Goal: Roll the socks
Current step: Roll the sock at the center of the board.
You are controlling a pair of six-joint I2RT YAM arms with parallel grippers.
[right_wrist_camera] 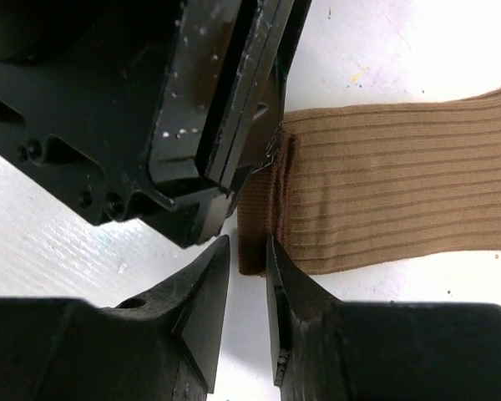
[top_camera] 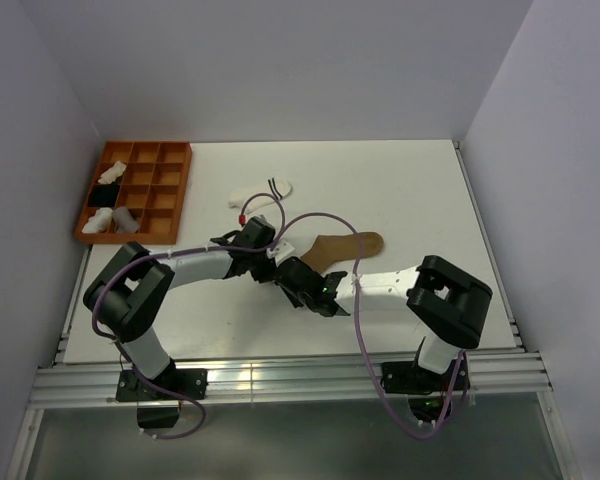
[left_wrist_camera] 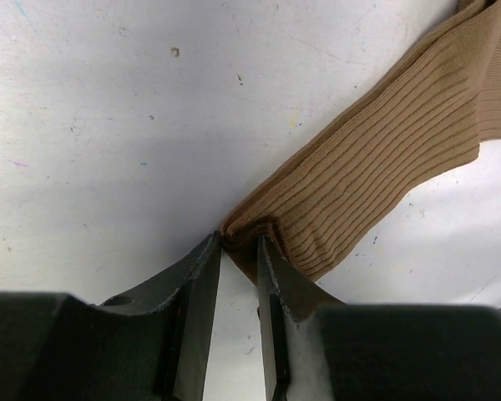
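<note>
Left tool (left_wrist_camera: 238, 242) and right tool (right_wrist_camera: 247, 251), jaws nearly together, each pinch a corner of the folded cuff of the tan-brown sock (top_camera: 345, 246). It stretches rightward across the surface (top_camera: 410, 190), toe farthest, so rolling would run that way.

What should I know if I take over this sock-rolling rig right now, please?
Left gripper: shut on the tan sock, at one corner of its cuff.
Right gripper: jaws narrow, tips on either side of the cuff's other corner; grip unclear.
Tan sock: lies flat on the table, with only a small first fold at the cuff end.
Other socks: a white one lies loose beyond the grippers, unrolled; the rest sit bundled in the orange tray.
Done: the socks rolled up in the tray.
Left: roll the tan sock, then the white one.
</note>
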